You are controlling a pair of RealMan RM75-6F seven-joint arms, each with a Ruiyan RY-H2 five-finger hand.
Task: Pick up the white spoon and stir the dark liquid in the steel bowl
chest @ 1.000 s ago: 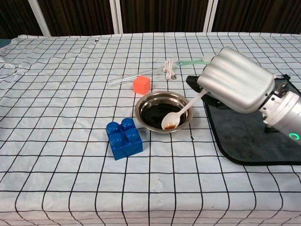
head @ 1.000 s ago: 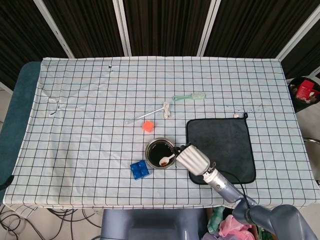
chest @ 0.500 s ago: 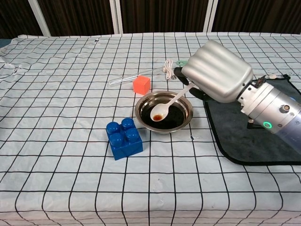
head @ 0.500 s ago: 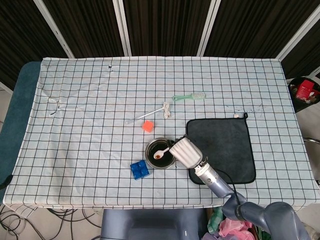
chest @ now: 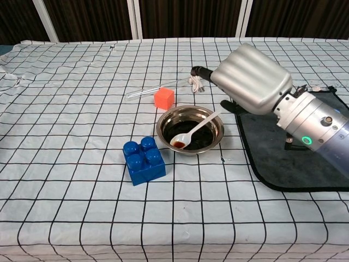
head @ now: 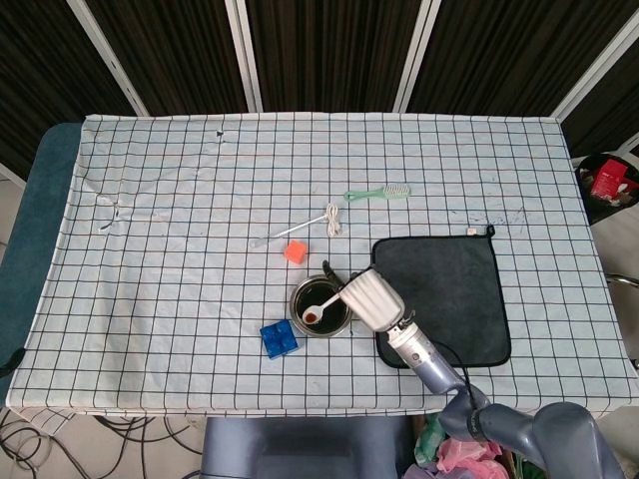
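White spoon [chest: 192,131], dark brown liquid [chest: 188,135], shiny steel bowl [chest: 163,121], blue block [chest: 143,159], orange cube [chest: 163,98], black mat [chest: 297,164], black-on-white grid cloth [chest: 71,125].

Shiny steel bowl [chest: 190,129], glossy plastic spoon [chest: 191,133], matt cloth mat [chest: 289,158]
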